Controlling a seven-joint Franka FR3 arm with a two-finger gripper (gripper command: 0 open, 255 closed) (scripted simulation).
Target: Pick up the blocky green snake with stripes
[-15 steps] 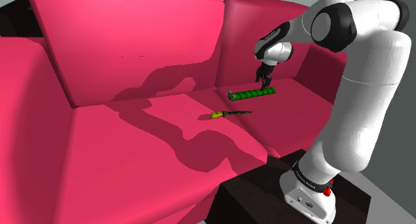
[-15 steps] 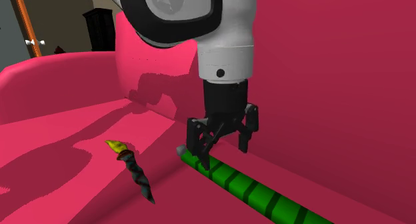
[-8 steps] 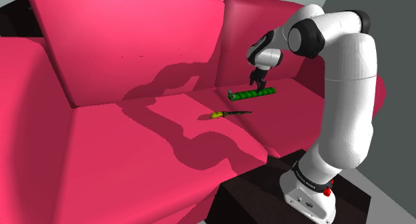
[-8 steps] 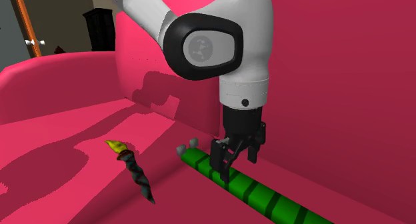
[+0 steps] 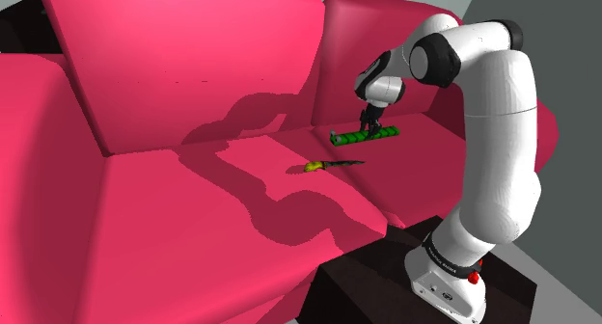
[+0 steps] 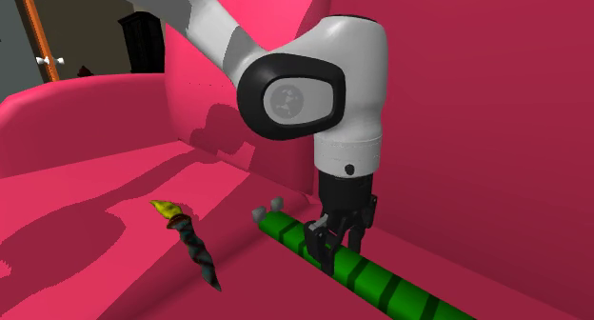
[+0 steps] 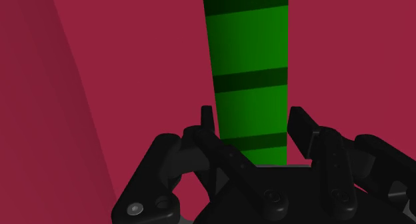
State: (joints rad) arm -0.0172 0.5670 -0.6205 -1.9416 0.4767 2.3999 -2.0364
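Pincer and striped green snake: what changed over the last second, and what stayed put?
The pincer came down and shifted along the green striped snake, toward its head end. Its open fingers now straddle the body without visibly clamping it. The snake, the dark twisted thing with a yellow tip and the red sofa stayed put.

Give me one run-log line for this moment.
phase: pre-grasp | gripper: open, astride snake | snake: flat on sofa, not lifted

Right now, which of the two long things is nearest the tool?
The green striped snake, straddled by the tool; the dark twisted thing with a yellow tip lies apart.
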